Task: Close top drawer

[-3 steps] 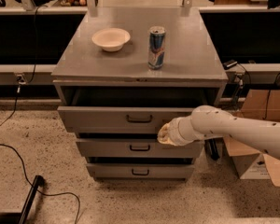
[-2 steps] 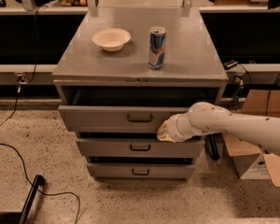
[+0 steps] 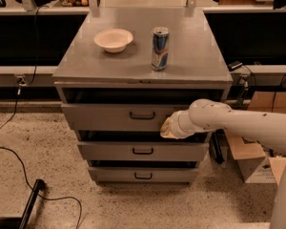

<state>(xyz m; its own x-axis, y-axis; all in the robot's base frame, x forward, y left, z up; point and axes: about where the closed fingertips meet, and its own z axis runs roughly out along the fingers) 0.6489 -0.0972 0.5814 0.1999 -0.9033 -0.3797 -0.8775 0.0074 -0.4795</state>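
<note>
The top drawer (image 3: 109,117) of the grey cabinet stands pulled out a short way, with a dark gap above its front and a small black bar handle (image 3: 142,115) at mid-front. My gripper (image 3: 168,128) sits at the end of the white arm reaching in from the right. It is against the drawer's front, just right of and below the handle. Two shallower drawers (image 3: 142,151) lie below it.
A white bowl (image 3: 113,39) and a blue drink can (image 3: 159,48) stand on the cabinet top (image 3: 190,56). Cardboard boxes (image 3: 257,156) are on the floor at the right. Black cables (image 3: 33,194) run over the speckled floor at the left. A shelf unit stands behind.
My gripper and arm have moved a little inward with the top drawer's front. The drawer looks slightly less pulled out.
</note>
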